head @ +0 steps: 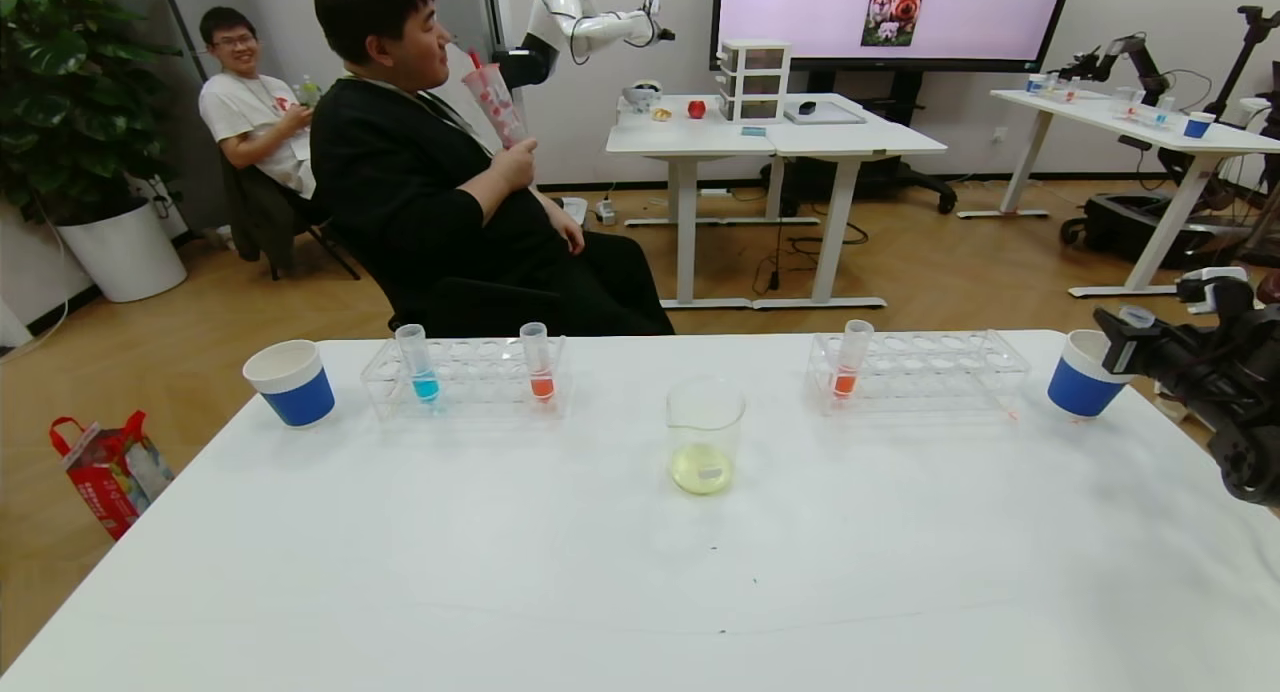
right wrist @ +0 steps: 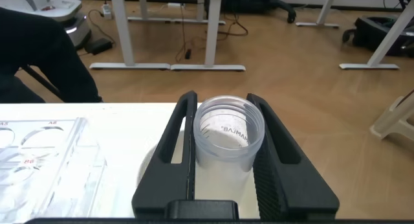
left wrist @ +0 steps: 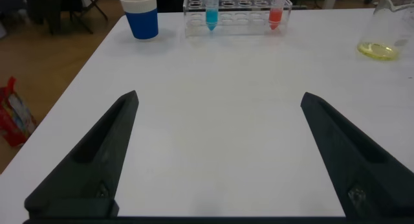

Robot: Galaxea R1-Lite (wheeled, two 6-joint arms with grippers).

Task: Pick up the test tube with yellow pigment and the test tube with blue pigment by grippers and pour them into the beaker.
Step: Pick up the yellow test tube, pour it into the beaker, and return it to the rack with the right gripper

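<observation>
Yellow half done: beaker (head: 705, 434) holds pale yellow liquid. Emptied yellow-pigment tube (right wrist: 228, 140) clenched between right gripper (right wrist: 224, 149) jaws, above paper cup (head: 1080, 374). Blue tube (left wrist: 211, 11) racked, well ahead of released left gripper (left wrist: 218, 156) jaws; pouring still left.

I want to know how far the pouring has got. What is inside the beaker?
The beaker holds a shallow layer of pale yellow liquid at its bottom, nothing blue. The blue tube stands in its rack. The right gripper is shut on an emptied clear tube.
</observation>
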